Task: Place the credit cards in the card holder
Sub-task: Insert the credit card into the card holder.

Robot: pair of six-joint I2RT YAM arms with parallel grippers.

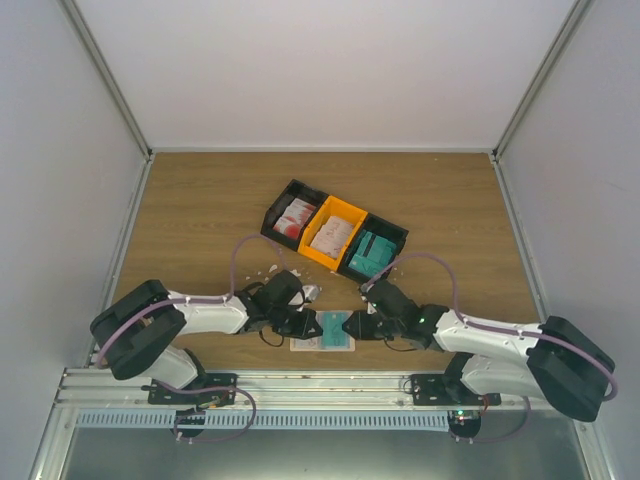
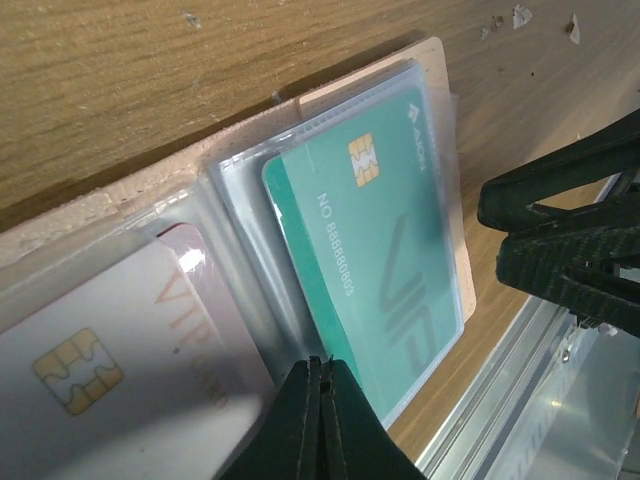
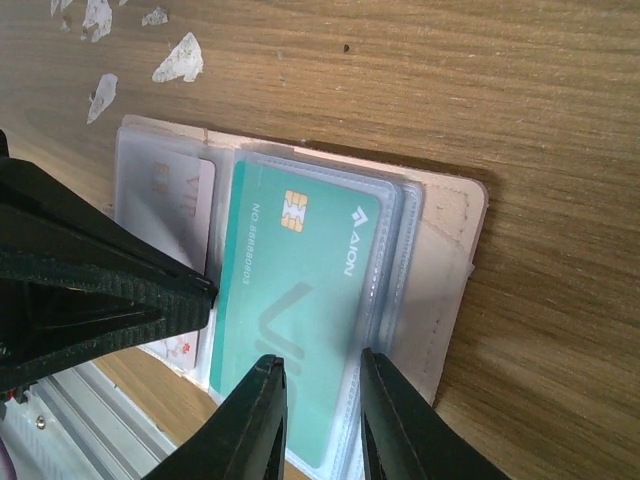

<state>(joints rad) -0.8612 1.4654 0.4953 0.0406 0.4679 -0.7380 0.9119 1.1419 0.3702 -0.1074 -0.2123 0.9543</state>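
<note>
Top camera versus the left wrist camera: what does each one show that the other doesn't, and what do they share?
Only the top view: the left arm, the right arm and the tray with three card stacks.
Only the left wrist: the chips on the teal card and the pale card, and the left gripper shut.
Both: the open holder with the teal card in it, and the right gripper close by.

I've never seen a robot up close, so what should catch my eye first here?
An open beige card holder lies at the wooden table's near edge, with a teal chip card showing through its clear sleeves. Behind it sits a black-and-orange three-bin tray holding more cards.
</note>
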